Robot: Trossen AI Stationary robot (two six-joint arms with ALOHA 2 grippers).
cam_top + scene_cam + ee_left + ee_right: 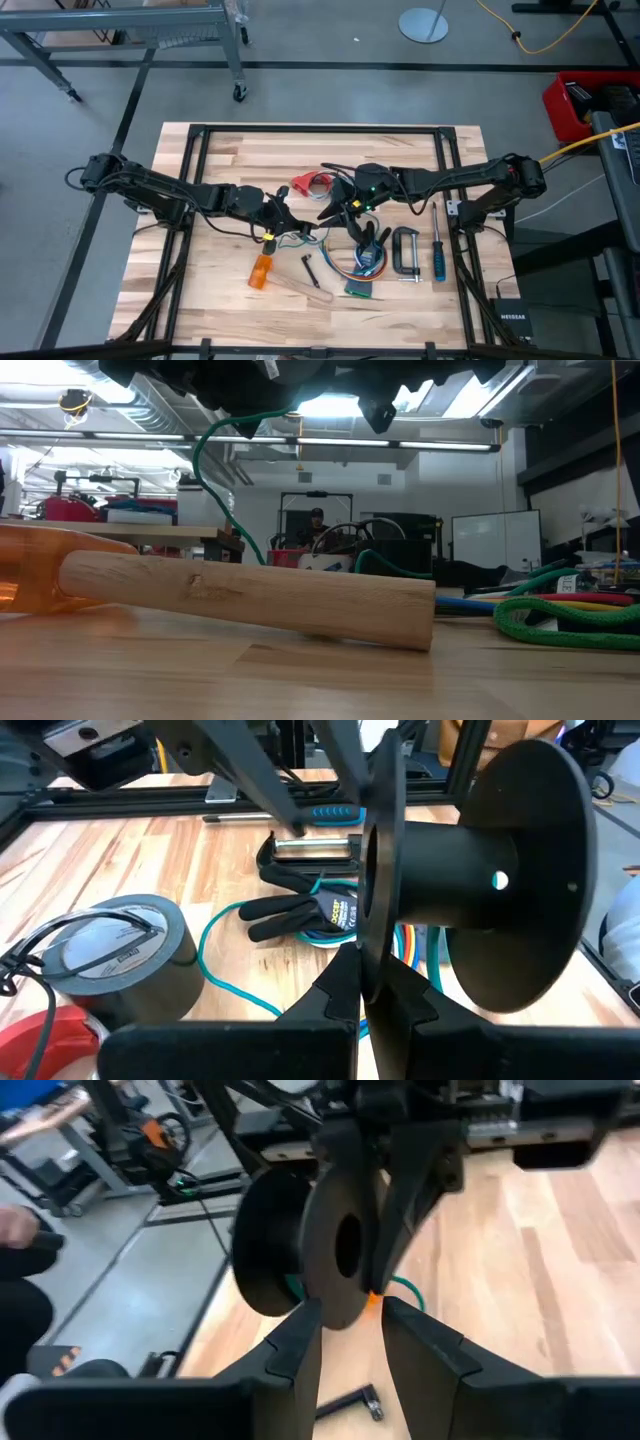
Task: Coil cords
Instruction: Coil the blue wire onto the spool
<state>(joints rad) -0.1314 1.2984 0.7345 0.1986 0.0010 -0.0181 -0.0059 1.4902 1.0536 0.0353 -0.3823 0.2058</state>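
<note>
Readable text — two spots, mostly partial

High view: the small black box [515, 320] off the table's lower right corner carries pale lettering that looks like "NETGEAR", too small to be sure. Left wrist view: the black glove [300, 912] lying on the table shows a yellow printed patch with dark letters on the back of its hand — illegible; the grey tape roll [120, 955] has a white label strip across its core, print too fine to read. Low view and right wrist view: no legible words, numbers or signs on anything in sight.
</note>
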